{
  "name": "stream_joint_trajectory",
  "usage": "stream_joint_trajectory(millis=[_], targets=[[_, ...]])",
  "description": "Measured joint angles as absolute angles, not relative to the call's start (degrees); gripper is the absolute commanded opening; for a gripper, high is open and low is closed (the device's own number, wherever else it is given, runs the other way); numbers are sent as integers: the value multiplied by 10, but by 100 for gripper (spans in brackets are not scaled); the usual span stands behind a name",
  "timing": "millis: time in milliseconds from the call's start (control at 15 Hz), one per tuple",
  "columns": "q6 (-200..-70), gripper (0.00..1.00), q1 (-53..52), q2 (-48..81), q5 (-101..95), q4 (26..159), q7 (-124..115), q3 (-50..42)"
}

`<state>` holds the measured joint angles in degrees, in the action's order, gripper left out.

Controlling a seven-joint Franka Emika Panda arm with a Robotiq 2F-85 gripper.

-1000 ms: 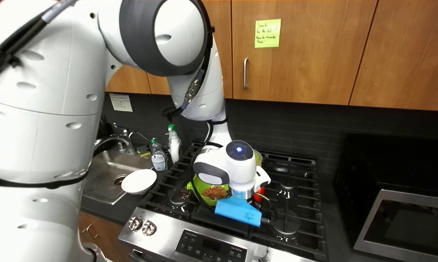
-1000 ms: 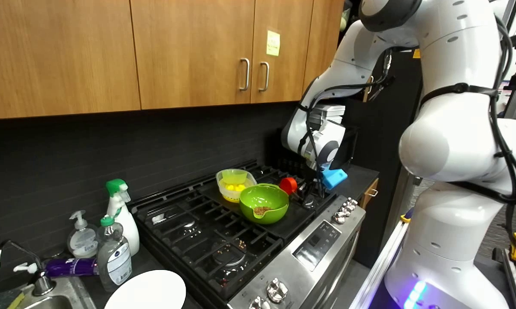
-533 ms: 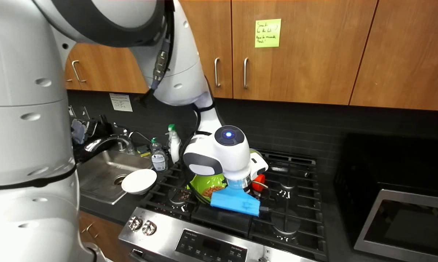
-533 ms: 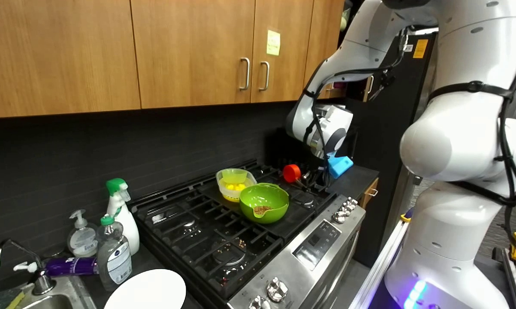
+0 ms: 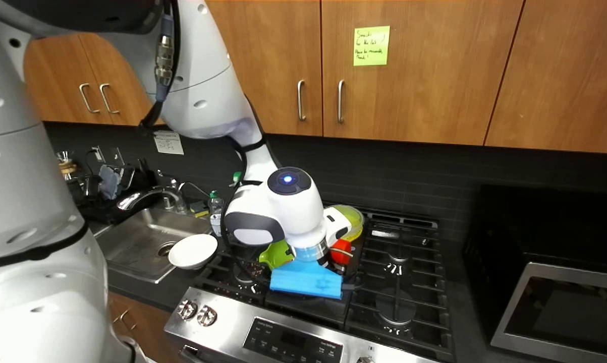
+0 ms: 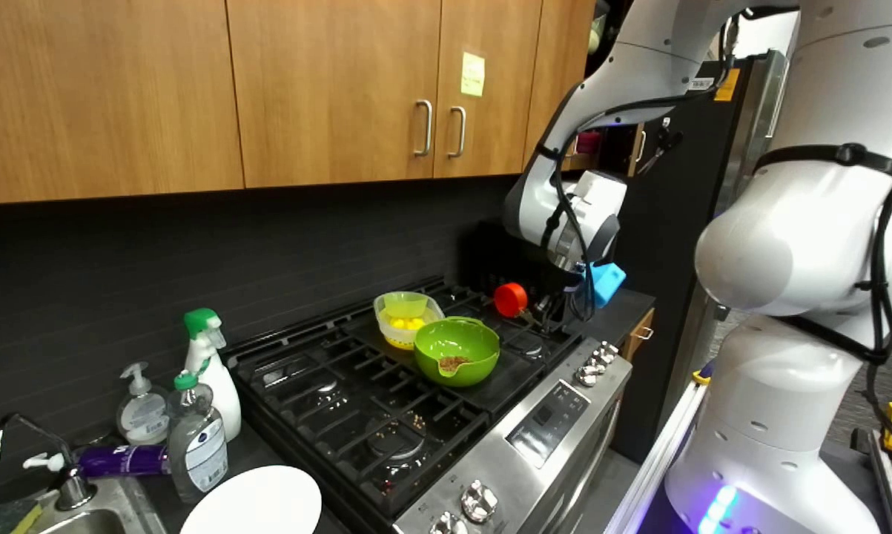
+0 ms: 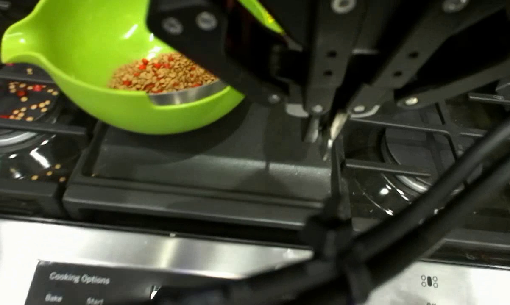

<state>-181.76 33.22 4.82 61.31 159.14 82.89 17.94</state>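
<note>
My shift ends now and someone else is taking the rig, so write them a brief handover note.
Gripper: shut, holding the red cup above the stove; what is in the cup can't be seen.
Things: green bowl with brown grains stands mid-stove; clear container with yellow pieces stands near it.
Done: the cup is in the grip.
Left, as a guess: setting the cup down; loose grains lie scattered around a burner.
</note>
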Motion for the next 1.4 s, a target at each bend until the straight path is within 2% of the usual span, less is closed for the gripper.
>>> stream_joint_trajectory(millis=[733, 1400], targets=[[-1866, 1, 241, 67, 628, 1595, 848, 168], [-1947, 1, 142, 111, 797, 1595, 1015, 146]])
